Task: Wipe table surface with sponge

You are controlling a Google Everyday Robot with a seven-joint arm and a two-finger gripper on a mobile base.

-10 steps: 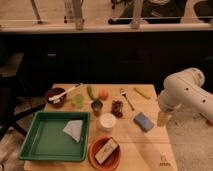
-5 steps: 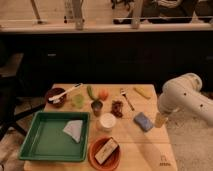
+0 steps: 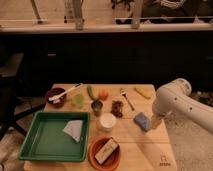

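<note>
Slowly, the robot's white arm [image 3: 176,100] closed on its target: the gripper [image 3: 156,121] had dropped a little and edged left over the previous second, and now hung above the table surface [image 3: 145,147] near its right edge, just beside the sponge [image 3: 142,121]. Whether it was touching the blue pad, and whether it was open or closed, could not be told from this view. The sponge itself had not moved; it lay flat on the wood where it had lain a second earlier, right of the white cup [image 3: 106,121] and well apart from the green tray [image 3: 52,116] holding the folded cloth [image 3: 74,130]. The shift suggested that the approach was almost over and the grasp was the step in hand, with no wiping begun. Everything else sat as before: the orange bowl [image 3: 95,155] with its tan-and-dark block [image 3: 107,150] at the near edge, the dark bowl [image 3: 54,98] at the far left, the banana [image 3: 143,92] and fork [image 3: 126,97] along the back, and the small dark mark [image 3: 163,161] at the near right corner.
</note>
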